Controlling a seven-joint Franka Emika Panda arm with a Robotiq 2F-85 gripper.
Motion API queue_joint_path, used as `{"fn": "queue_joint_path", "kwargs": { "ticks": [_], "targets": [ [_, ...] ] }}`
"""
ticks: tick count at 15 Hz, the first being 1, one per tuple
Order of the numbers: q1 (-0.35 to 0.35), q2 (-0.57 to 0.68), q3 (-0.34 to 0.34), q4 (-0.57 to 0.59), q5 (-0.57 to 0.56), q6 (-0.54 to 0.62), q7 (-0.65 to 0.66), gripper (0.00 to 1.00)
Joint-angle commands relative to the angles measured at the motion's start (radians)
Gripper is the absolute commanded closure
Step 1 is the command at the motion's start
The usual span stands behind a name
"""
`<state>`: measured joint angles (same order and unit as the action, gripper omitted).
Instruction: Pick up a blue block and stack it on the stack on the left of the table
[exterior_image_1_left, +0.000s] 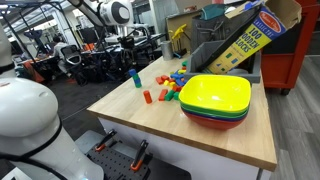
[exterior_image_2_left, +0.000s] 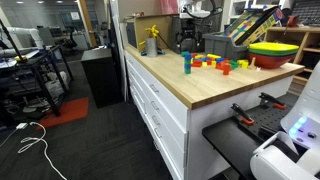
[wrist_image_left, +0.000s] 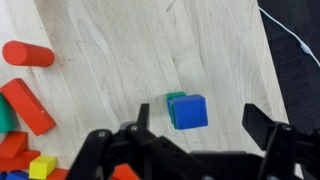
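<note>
The gripper (wrist_image_left: 200, 135) gapes wide, empty; the small blue toy block (wrist_image_left: 190, 112) sits offset atop the narrow green-and-blue stack (wrist_image_left: 174, 98); a finger brushing it could topple it.

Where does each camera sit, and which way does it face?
Exterior view: off a near table corner, looking across the table at the stack and bowls; arm at the top.
Exterior view: low, off the table's end, looking along its drawer side to the stack; arm at the top.
Wrist view: straight down on the blue block atop the stack; the open tool at the bottom edge.
Shared: all show the stack; both exterior views show the bowls.
</note>
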<state>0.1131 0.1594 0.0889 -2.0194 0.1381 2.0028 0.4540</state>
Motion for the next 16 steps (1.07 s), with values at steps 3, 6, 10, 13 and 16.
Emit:
{"fn": "queue_joint_path", "kwargs": {
  "ticks": [3,6,10,13,16],
  "targets": [
    [-0.002,0.008,-0.010,0.015,0.001,-0.012,-0.025,0.33],
    [-0.001,0.017,-0.010,0.011,-0.010,-0.002,-0.035,0.57],
    [0.000,0.025,-0.010,0.011,-0.011,-0.001,-0.050,0.87],
    [-0.001,0.022,-0.009,0.014,-0.003,-0.003,-0.062,0.92],
    [-0.001,0.019,-0.008,0.017,0.002,-0.004,-0.067,0.92]
  ]
}}
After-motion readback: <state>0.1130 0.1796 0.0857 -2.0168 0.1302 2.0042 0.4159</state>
